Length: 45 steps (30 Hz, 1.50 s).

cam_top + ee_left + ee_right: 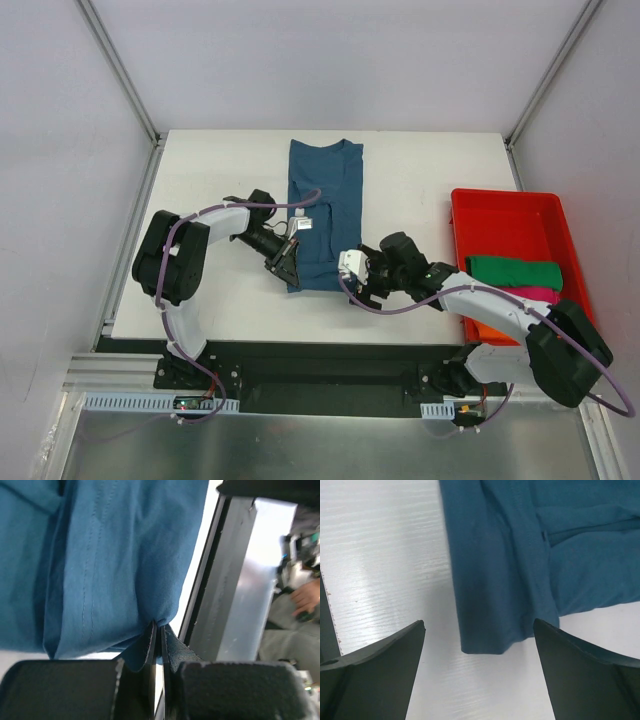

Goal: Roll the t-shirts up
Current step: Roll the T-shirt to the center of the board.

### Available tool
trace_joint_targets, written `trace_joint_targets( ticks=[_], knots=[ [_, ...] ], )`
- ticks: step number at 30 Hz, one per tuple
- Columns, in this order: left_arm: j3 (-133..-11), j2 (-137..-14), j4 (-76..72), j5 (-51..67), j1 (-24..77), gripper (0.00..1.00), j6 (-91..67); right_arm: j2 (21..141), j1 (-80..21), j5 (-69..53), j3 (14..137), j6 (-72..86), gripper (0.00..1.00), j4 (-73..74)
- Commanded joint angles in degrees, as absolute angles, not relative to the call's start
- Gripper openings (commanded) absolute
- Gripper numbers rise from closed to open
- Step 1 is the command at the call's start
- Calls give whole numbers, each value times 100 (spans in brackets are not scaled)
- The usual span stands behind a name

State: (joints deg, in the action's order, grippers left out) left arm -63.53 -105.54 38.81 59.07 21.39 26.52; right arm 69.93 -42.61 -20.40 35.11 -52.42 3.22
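Rolling the teal t-shirt [325, 200] evenly probably needs both near corners held. The left tool [159, 630] is clamped on one hem corner, while the right tool [479, 622] stands wide apart with the other corner between its fingers, so it should pinch there first. The shirt lies folded long in the middle of the worktop [220, 180]. The red tray [505, 200] at the right holds a green shirt [515, 272], a magenta shirt [537, 294] and an orange shirt [487, 330].
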Motion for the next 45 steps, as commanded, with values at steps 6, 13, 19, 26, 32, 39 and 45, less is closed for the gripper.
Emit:
trace_joint_targets(
  ticks=[6,13,19,26,32,39,45],
  knots=[
    [-6653,-10872,4087,6899,1872,0,2373,7760,-4359,-2321,4025,-5387,94,-193],
    [-6627,-11021,4192,6952,1732,0,2452,8411,-4368,-2267,4333,-5571,81,-255],
    [-6706,-11214,4612,7092,1451,0,2680,8517,-4385,-2400,4298,-5669,73,-61],
    [-6864,-11434,5141,7146,1380,0,3120,8850,-4386,-2266,4579,-5423,38,113],
    [-7092,-11636,6079,7329,1362,0,3487,8885,-4017,-4082,5456,-5133,13,2176],
    [-7163,-12031,7074,7910,1310,0,3787,9711,-3508,-5080,6450,-6257,12,5331],
    [-7988,-12777,7610,7813,1292,0,3927,10414,-3112,-5142,6881,-6943,12,6187]
  ],
)
